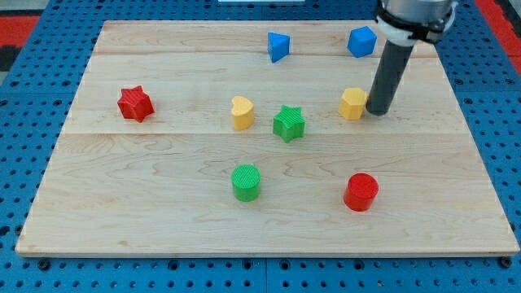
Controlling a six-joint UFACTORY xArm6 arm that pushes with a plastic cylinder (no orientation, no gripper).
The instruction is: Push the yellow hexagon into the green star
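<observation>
The yellow hexagon (352,103) sits on the wooden board right of centre. The green star (288,123) lies to its left and slightly lower, about a block's width of bare wood between them. My tip (378,111) stands right against the hexagon's right side, touching it or nearly so. The dark rod rises from there to the view's top right.
A yellow heart (242,112) lies just left of the green star. A green cylinder (246,181) and a red cylinder (361,192) sit lower. A red star (135,104) is at the left. A blue triangle (278,46) and blue cube (361,41) are near the top edge.
</observation>
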